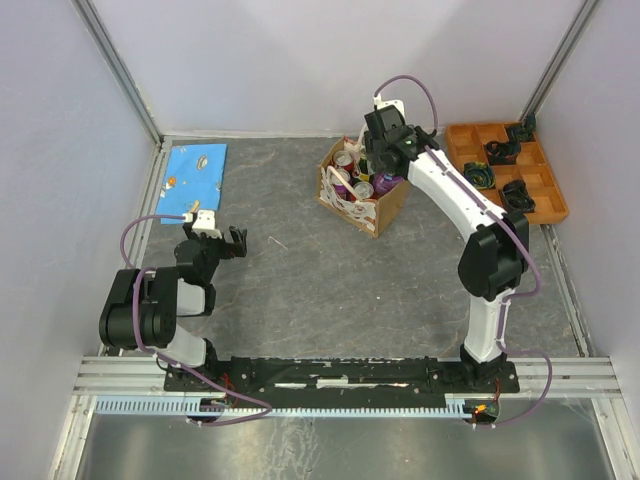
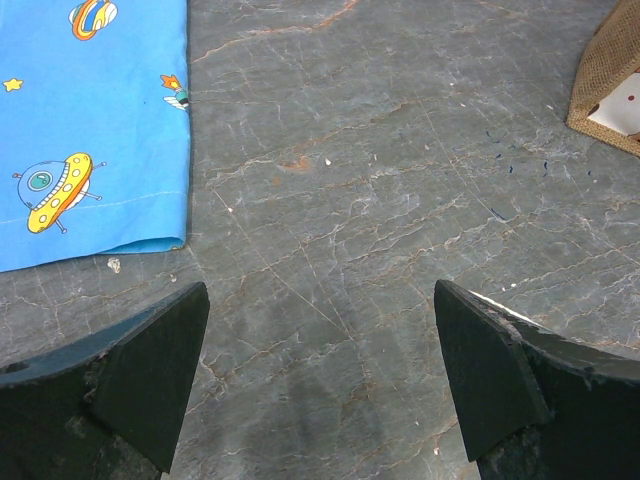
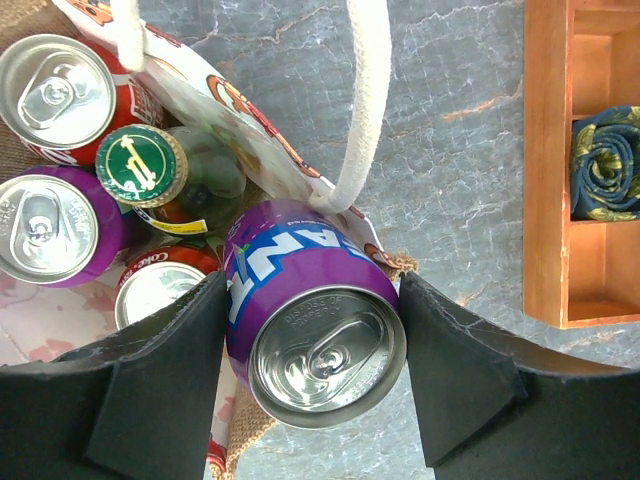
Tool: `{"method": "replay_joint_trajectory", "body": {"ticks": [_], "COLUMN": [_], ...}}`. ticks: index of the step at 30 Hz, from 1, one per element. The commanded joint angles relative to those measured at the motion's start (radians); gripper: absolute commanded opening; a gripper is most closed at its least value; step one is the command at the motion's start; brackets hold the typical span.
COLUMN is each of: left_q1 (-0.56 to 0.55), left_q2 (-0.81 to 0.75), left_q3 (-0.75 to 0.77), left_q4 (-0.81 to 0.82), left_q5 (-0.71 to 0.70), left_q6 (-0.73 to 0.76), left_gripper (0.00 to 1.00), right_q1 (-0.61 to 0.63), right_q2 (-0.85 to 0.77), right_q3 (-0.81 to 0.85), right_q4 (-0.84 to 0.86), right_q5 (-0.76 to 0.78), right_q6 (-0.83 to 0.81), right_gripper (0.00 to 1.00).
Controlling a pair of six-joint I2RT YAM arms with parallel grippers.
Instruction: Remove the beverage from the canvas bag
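Your right gripper (image 3: pixel 312 335): clamped on purple can (image 3: pixel 300 262) at rim of canvas bag (image 1: pixel 362 203), beside white handle (image 3: pixel 366 110). Your left gripper (image 2: pixel 320 290): jaws apart, over bench (image 2: pixel 400 150).

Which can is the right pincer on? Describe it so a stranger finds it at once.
Start at the canvas bag near the far side of the table. At its rim, beside a white looped handle, the right pincer clasps a purple Fanta can. The other purple can lies deeper inside, ungripped.
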State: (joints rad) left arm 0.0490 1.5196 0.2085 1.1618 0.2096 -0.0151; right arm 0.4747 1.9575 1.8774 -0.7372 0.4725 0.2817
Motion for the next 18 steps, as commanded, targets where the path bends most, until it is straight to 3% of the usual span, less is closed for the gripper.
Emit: {"method": "replay_joint_trajectory", "body": {"ticks": [1,10,18], "left_q1": [0.003,0.003,0.003], "left_q2": [0.002,0.002,0.002], "left_q3": [0.008,0.008,0.008], "left_q4": [0.062,0.062,0.058], "left_q5": [-0.018,-0.018,-0.017], "left_q6": [0.016,0.015,0.015], "left_gripper": [0.99,0.99,0.99], "right_q1": [-0.002,-0.003,-0.011], "right_q2": [-0.091,-0.21,-0.373], "right_q3": [0.09,0.12,-0.007], "right_q4": [0.047,0.14,0.319], "right_q5": [0.025,0.133,0.388], "right_q6": [-0.037,-0.121,-0.241], "right_gripper": [0.0,0.0,0.0]}}
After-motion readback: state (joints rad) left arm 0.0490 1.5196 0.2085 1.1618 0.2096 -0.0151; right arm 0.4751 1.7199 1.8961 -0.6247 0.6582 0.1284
